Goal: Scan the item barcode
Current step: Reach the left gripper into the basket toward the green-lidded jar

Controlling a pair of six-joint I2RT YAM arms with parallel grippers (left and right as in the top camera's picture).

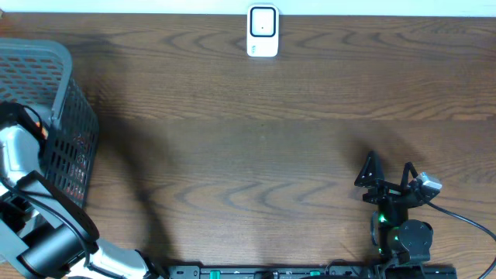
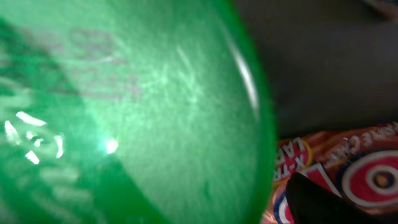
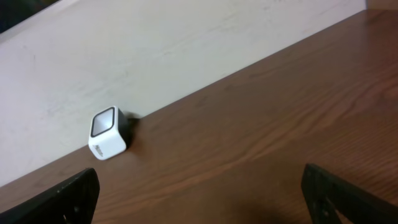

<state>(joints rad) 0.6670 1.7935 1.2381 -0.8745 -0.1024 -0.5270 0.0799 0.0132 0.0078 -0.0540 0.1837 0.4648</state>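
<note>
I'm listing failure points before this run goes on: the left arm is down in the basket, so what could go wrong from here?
1. The green item fills the left wrist view, blurred, with no barcode showing; it may come up with the code facing away from the scanner.
2. An orange snack packet lies right beside it, so a grasp might catch the wrong item or both.
3. The wall of the basket could snag the lift.

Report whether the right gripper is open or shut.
Open: the right gripper shows its black fingers spread wide, with only brown wooden table between them.
</note>
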